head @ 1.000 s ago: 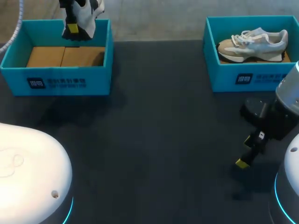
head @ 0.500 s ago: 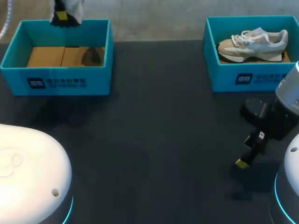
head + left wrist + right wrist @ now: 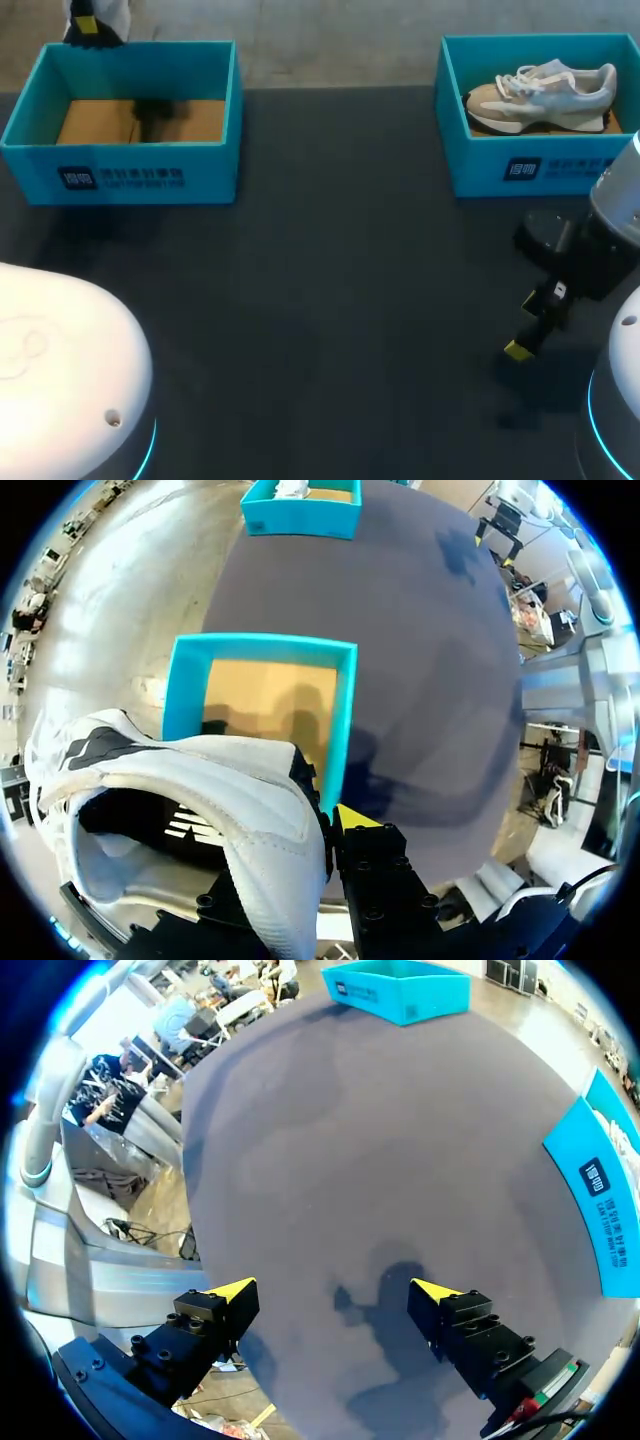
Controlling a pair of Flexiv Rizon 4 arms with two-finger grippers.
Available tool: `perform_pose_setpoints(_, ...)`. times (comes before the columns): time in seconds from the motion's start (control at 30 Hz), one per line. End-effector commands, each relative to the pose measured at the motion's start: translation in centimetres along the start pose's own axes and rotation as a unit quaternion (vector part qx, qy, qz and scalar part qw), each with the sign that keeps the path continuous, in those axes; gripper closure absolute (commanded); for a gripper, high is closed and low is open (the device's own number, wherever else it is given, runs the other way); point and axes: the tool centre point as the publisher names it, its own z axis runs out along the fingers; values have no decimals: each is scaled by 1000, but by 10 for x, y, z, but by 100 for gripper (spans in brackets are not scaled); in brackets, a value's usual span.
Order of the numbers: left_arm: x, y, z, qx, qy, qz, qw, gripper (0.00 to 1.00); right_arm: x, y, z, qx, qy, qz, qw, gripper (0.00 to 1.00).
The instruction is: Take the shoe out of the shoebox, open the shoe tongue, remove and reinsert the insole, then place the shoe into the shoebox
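My left gripper [image 3: 86, 27] hangs above the far left corner of the empty left shoebox [image 3: 125, 165], shut on a white shoe [image 3: 112, 14] with black markings. In the left wrist view the white shoe [image 3: 200, 800] fills the space in front of the left gripper [image 3: 305, 825]. Its collar is pinched between the fingers, and one yellow fingertip [image 3: 355, 817] shows beside it. The left shoebox [image 3: 262, 695] lies below with its brown floor bare. My right gripper [image 3: 530, 325] stands open low over the table's right side. Nothing lies between the right gripper's [image 3: 332, 1290] fingers.
A second blue shoebox [image 3: 480, 160] at the far right holds a grey and beige shoe [image 3: 540, 92]. Dark table surface [image 3: 340, 280] spreads between the two boxes. In the right wrist view the left shoebox [image 3: 400, 990] is far ahead and the right shoebox [image 3: 605, 1195] stands beside the gripper.
My left gripper has carried the white shoe level to the left, from over the box's back wall towards its far left corner. The right arm has not moved.
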Motion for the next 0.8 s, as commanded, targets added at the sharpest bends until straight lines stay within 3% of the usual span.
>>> perform_pose_setpoints(0.03,-9,11,7,16,9,18,1000,100,1,-1,1,-1,-1,0,1000,0)
perform_pose_setpoints(0.4,-25,45,10,11,-4,203,979,100,1,-1,1,-1,-1,0,1000,0)
perform_pose_setpoints(0.63,-34,74,19,-26,-29,343,938,100,1,-1,1,-1,-1,0,1000,0)
perform_pose_setpoints(0.8,-41,90,16,-27,-35,396,917,100,1,-1,1,-1,-1,0,1000,0)
